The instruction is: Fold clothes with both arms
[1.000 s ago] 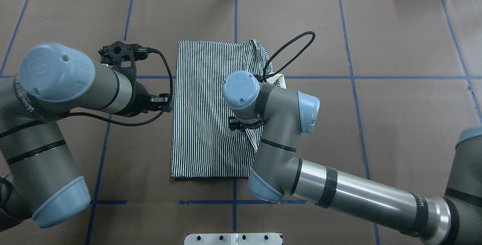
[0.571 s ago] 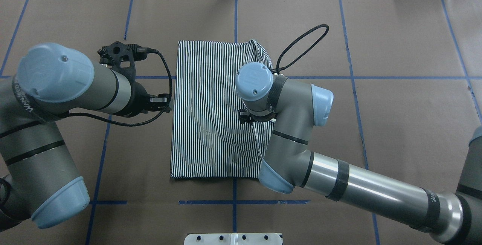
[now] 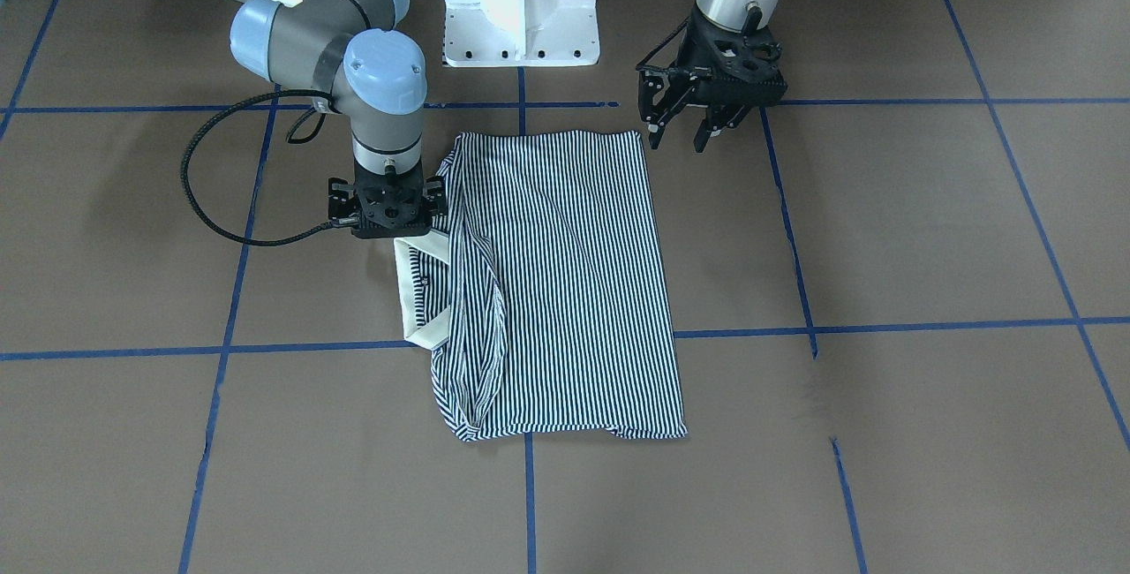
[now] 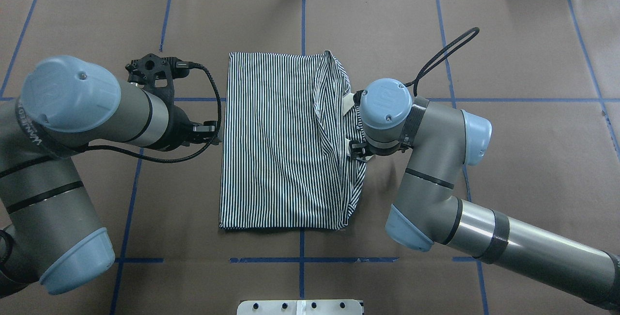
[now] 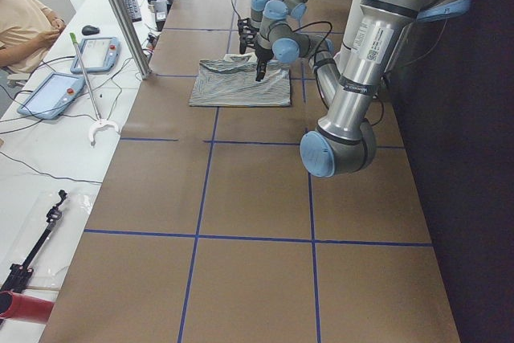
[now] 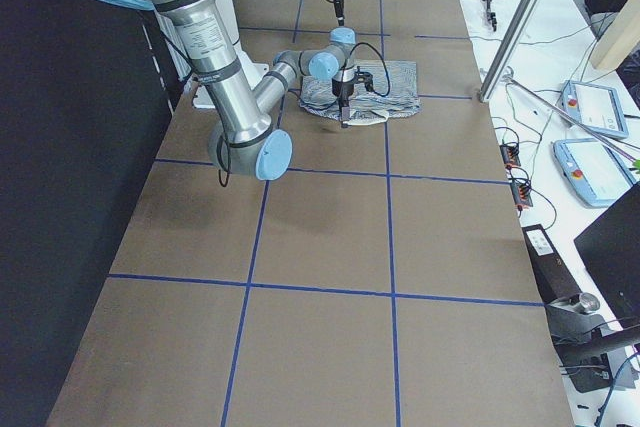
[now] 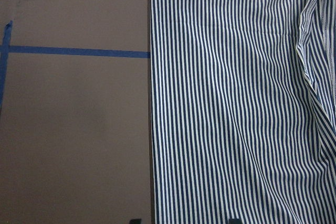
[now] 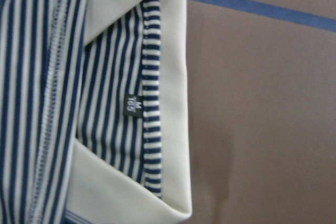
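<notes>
Polo shirt (image 4: 276, 145), a thin striped knit, lies folded into a long rectangle at the middle of the bench (image 4: 508, 184). Its cream collar (image 3: 408, 291) pokes out on the side toward the bench's right end. It looks light and limp, likely to sag and slide from a single pinch, so the doubled edges, hem corners or collar band seem the firmest holds. Left gripper (image 3: 678, 139) hovers part open just off the opposite long edge, by the robot-side corner. Right gripper (image 3: 386, 219) hangs over the collar side; it is open and pinches no cloth.
</notes>
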